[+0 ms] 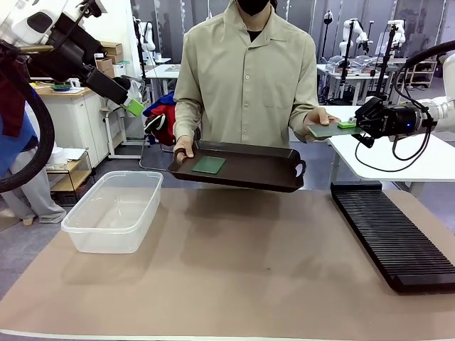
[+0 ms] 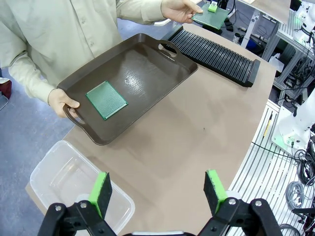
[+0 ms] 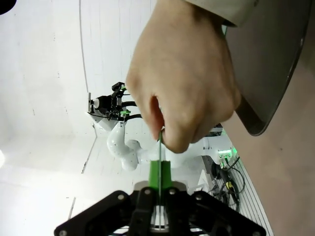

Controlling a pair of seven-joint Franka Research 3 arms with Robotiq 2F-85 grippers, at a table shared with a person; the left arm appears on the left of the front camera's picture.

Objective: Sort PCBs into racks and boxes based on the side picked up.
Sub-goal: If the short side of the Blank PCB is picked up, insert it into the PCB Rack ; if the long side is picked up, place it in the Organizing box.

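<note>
Right gripper [image 3: 160, 169] rises from the bottom edge, its green pads [image 3: 154, 172] pressed together on a circuit board [image 3: 160, 147]. Board seen edge-on, as a thin upright line. A person's hand [image 3: 182, 93] comes down from above and pinches the same board's upper part between its fingers, just above the pads. Beige sleeve [image 3: 231, 12] at the wrist. Dark brown tray [image 3: 275, 64] beside the hand, rim curving down. Brown table [image 3: 290, 172] below the tray.
</note>
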